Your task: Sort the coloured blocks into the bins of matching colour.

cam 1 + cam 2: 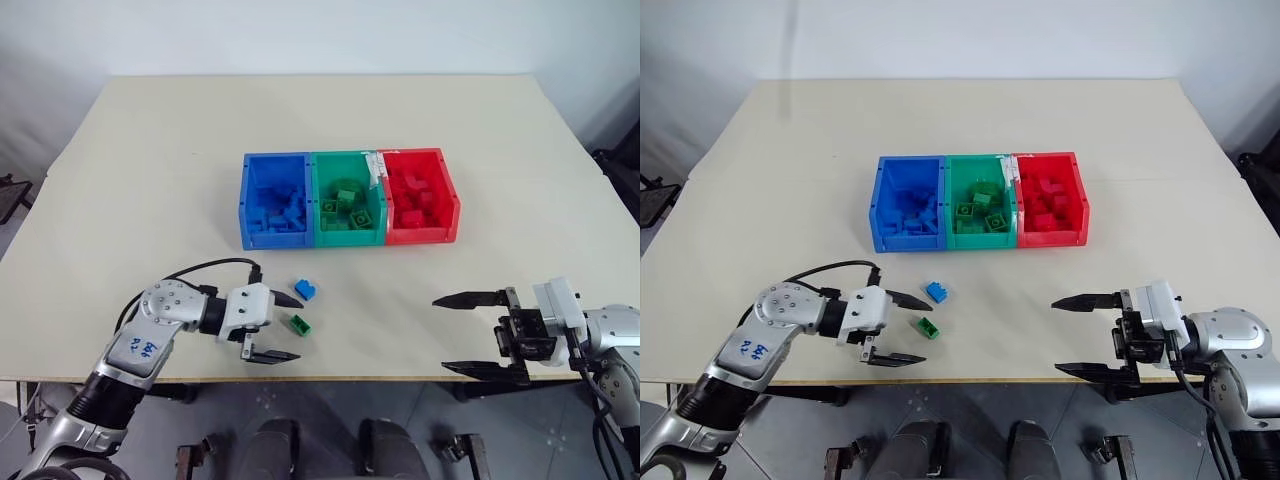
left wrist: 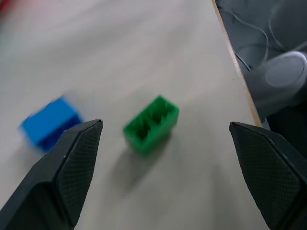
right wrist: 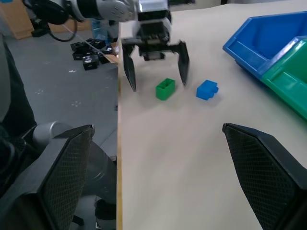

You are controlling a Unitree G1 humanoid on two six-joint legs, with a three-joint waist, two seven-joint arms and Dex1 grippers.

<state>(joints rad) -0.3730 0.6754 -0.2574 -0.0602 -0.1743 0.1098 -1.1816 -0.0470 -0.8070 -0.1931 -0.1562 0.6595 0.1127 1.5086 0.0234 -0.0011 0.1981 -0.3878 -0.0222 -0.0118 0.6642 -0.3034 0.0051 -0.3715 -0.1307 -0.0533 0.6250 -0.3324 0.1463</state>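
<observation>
In your left wrist view the small blue studded plastic brick [image 2: 48, 122] is smeared and partly covered by one black finger [image 2: 72, 163], so you cannot read its studs there.

The three joined open-topped plastic bins sit mid-table: the blue bin [image 1: 248, 190] holds a heap of blue bricks, the green bin [image 1: 318, 185] several green ones, the red bin [image 1: 450, 195] red ones (exact counts are hard to make out).

Near the table's front edge, the small green plastic brick [image 1: 299, 324] lies upside down, hollow underside showing, its long axis running diagonally towards the bins. The blue brick lies just beside it, nearer the bins.

Your left gripper [image 1: 283, 327] has its fingers spread wide, the green brick just off their tips, untouched. Your right gripper [image 1: 463, 335] hangs well apart, fingers spread, empty.
</observation>
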